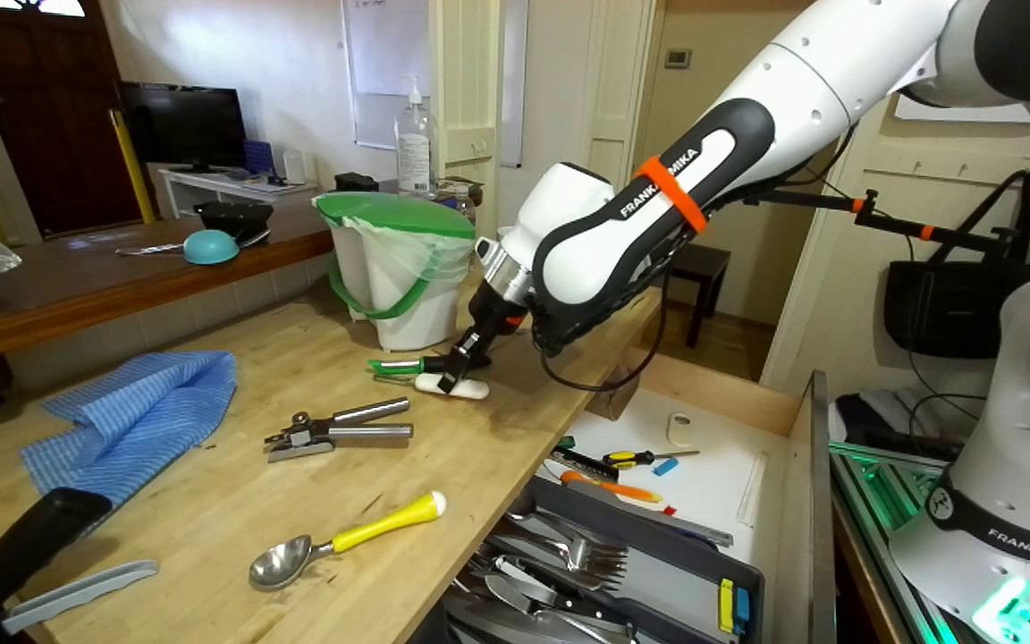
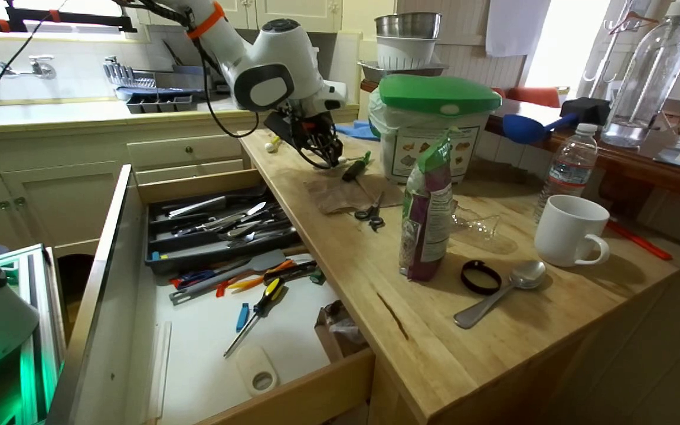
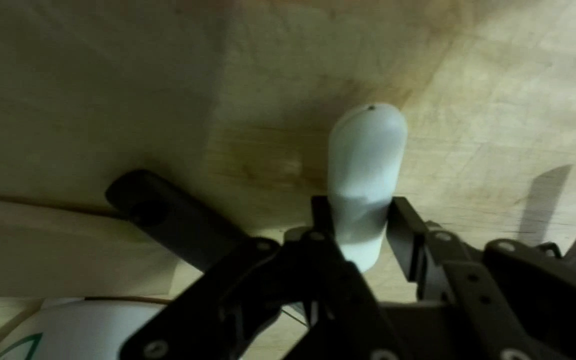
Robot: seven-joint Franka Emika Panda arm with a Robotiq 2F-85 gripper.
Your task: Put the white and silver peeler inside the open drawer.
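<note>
Black jointed gripper (image 3: 360,212) is clenched on the slim white and silver peeler (image 3: 366,162) (the metal end can barely be made out), its white handle pinched across the long axis. Near the white plastic bin with a green lid (image 1: 390,264), the peeler is held low at the pale wooden counter (image 1: 211,487), apparently not yet lifted. Its handle end is pointed away from the bin, roughly toward the wide, pale-sided open drawer (image 1: 823,501); a carry that way seems called for.

Robot arm (image 2: 284,56) over wooden counter (image 2: 452,354), open drawer (image 2: 204,345) with cutlery (image 2: 236,221), green-lidded bin (image 2: 431,121), white mug (image 2: 567,233)
</note>
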